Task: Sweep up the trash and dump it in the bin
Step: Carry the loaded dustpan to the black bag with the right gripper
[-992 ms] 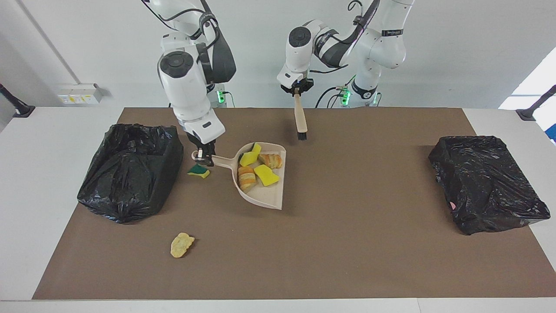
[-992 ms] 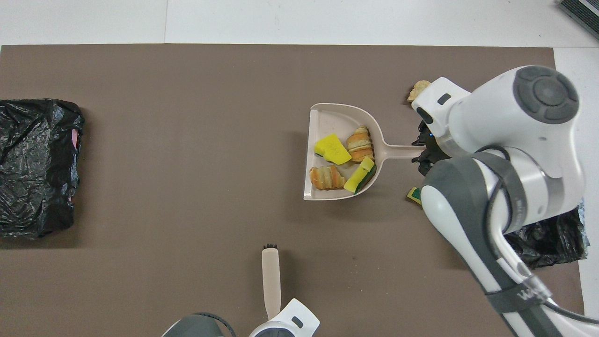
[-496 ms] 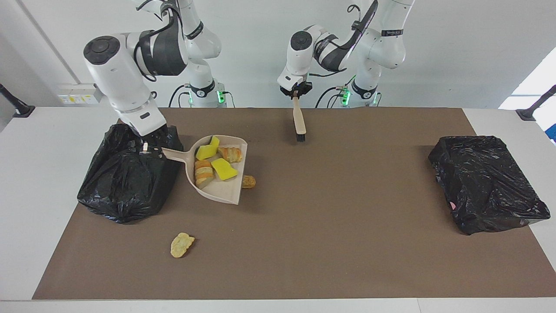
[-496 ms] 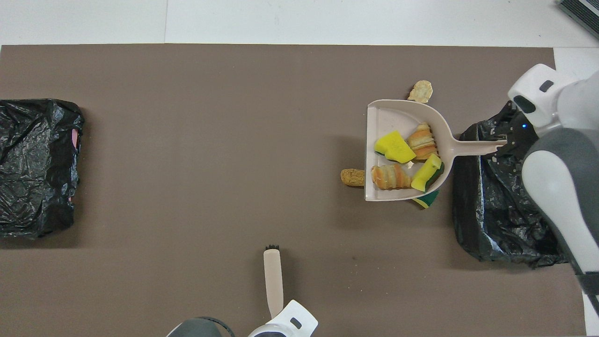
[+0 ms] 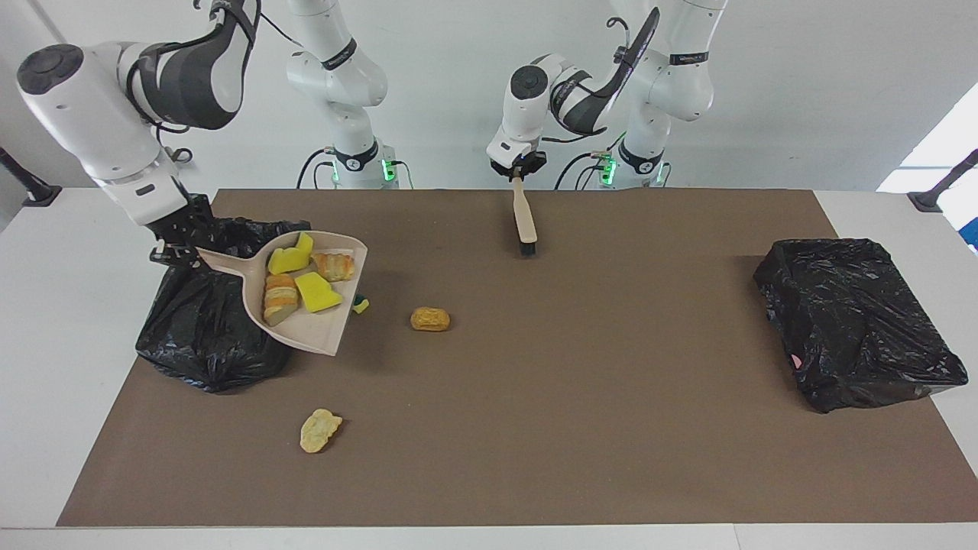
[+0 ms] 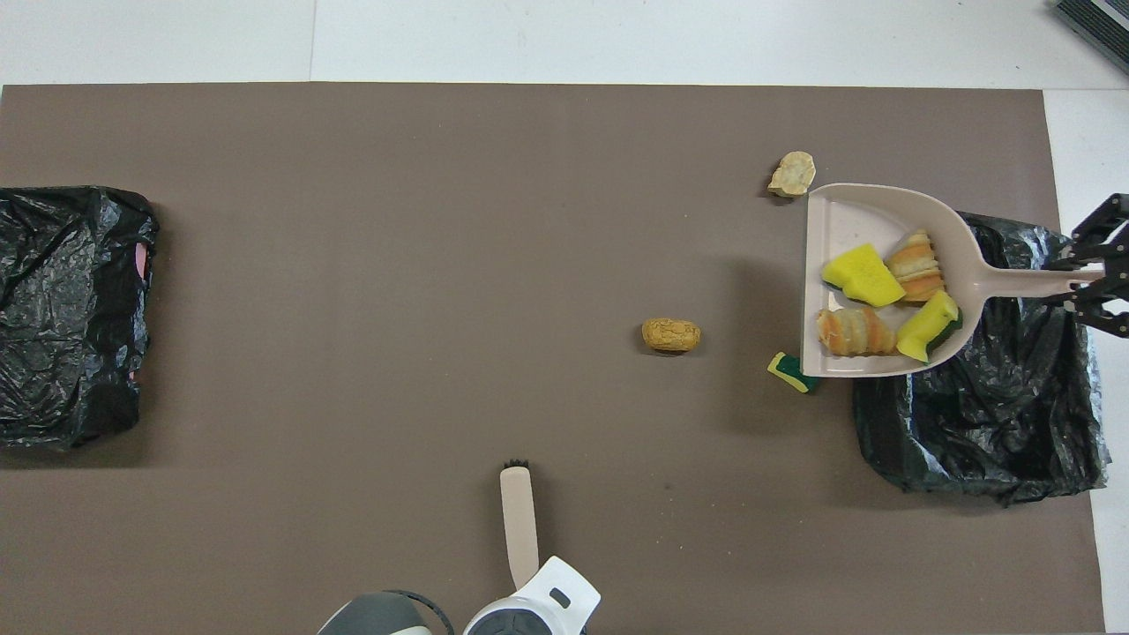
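My right gripper [image 5: 179, 248] is shut on the handle of the beige dustpan [image 5: 321, 328], which hangs tilted in the air over the edge of the black-bagged bin [image 5: 206, 344]. The gripper [image 6: 1089, 282], pan [image 6: 847, 216] and bin [image 6: 988, 423] also show in the overhead view. The pan holds several scraps: yellow sponge bits [image 5: 315, 292] and bread lumps [image 5: 279, 298]. On the mat lie a green-and-yellow sponge piece [image 5: 360, 305], a tan nugget [image 5: 429, 318] and a pale lump [image 5: 319, 430]. My left gripper [image 5: 518, 169] is shut on the brush [image 5: 524, 218], bristles down over the mat near the robots.
A second black-bagged bin [image 5: 856, 321] stands at the left arm's end of the brown mat [image 5: 611, 397]. White table [image 5: 46, 382] borders the mat on all sides.
My right gripper carried the loaded dustpan toward the right arm's end, over the bin's edge. The nugget came into view on the mat. The brush sank slightly toward the mat.
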Tool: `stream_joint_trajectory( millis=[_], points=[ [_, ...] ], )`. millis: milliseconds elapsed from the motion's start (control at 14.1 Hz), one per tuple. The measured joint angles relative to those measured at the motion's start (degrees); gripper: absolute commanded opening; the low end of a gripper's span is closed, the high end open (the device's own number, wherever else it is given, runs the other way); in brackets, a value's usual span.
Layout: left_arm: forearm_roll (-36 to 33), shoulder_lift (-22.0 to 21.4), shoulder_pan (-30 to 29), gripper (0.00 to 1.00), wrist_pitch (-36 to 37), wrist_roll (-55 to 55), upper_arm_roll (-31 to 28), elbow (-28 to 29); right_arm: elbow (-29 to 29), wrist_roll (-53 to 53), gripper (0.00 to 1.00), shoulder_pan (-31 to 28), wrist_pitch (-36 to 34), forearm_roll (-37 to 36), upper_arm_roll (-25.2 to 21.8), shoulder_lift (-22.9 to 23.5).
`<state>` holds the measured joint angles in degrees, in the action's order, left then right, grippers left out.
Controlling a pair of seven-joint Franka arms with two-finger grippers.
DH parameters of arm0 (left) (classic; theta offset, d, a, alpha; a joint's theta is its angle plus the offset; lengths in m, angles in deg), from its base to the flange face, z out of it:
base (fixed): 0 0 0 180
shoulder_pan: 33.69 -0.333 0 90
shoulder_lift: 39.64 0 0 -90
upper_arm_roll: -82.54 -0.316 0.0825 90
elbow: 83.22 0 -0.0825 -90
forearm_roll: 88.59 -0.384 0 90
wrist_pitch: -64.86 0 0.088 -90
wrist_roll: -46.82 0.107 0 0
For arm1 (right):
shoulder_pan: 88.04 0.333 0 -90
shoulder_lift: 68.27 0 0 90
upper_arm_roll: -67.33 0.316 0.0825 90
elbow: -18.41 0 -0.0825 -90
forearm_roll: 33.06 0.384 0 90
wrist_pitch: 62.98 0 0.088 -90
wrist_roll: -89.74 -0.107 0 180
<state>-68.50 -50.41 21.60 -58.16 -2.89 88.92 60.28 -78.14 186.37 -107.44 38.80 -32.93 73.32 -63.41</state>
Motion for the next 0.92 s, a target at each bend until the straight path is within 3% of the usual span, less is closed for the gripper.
stream_joint_trajectory(
  millis=[142, 213, 354, 496, 638, 779, 921],
  points=[
    [1.2, 0.2, 0.0, 0.1, 0.0, 1.8, -0.1, 0.0, 0.3, 2.8, 0.0, -1.6, 0.0, -0.1, -1.6, -0.1],
    [1.7, 0.3, 0.0, 0.17, 0.1, 2.2, -0.1, 0.0, 0.3, 3.7, 0.0, -2.2, 0.0, -0.3, -2.4, -0.1],
    [2.0, 0.4, 0.0, 0.43, 0.2, 2.5, -0.2, 0.0, 0.5, 4.7, 0.0, -2.9, 0.0, -3.0, -3.8, -0.1],
    [2.0, 0.4, 0.0, 0.58, 0.3, 2.5, -0.2, 0.0, 0.6, 4.9, 0.0, -3.0, 0.0, -7.1, -4.1, -0.7],
    [2.0, 0.4, -0.2, 0.63, 0.3, 2.5, -0.4, 0.0, 0.7, 4.9, 0.0, -2.9, 0.1, -10.0, -4.0, -1.7],
    [2.0, 0.6, -0.9, 1.0, 0.4, 4.2, -0.7, -0.2, 0.7, 4.8, 0.0, -3.0, 0.5, -13.2, -4.2, -2.3],
    [0.5, 0.9, -3.4, 1.0, 0.4, 6.4, -1.0, -1.8, 0.6, 4.3, 0.0, -3.2, 0.5, -16.9, -4.4, -2.6]
  ],
)
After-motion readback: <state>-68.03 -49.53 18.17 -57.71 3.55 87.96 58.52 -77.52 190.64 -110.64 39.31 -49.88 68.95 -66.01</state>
